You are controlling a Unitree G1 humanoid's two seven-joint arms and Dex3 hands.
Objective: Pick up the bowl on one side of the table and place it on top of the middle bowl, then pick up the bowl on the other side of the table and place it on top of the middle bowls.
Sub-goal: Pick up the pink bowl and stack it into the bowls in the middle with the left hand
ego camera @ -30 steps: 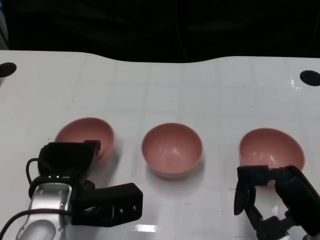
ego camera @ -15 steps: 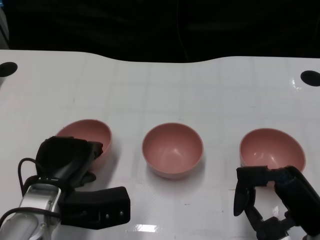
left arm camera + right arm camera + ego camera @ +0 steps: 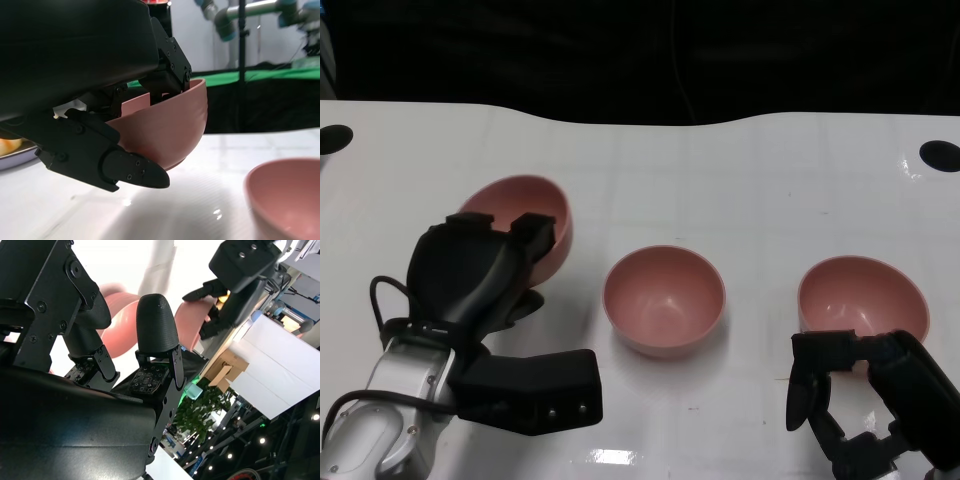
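Note:
Three pink bowls are in the head view. My left hand [image 3: 480,275] grips the left bowl [image 3: 525,215] by its near rim and holds it tilted, lifted off the table. In the left wrist view the same left bowl [image 3: 165,132] hangs clear of the surface, fingers over its rim. The middle bowl [image 3: 665,298] stands upright on the white table [image 3: 740,180], also seen as the middle bowl [image 3: 287,197]. The right bowl [image 3: 865,292] stands at the right. My right hand [image 3: 865,405] hovers just in front of it, fingers apart and holding nothing; the right bowl [image 3: 122,322] shows beyond its fingers.
Black round holes mark the table's far left corner [image 3: 334,138] and far right corner [image 3: 940,155]. The far table edge curves inward at the middle, with darkness behind. Open white surface lies between the bowls and beyond them.
My left hand has raised the left bowl off the table and tipped it, moving it up and slightly toward the middle. The right hand and the other two bowls have not moved.

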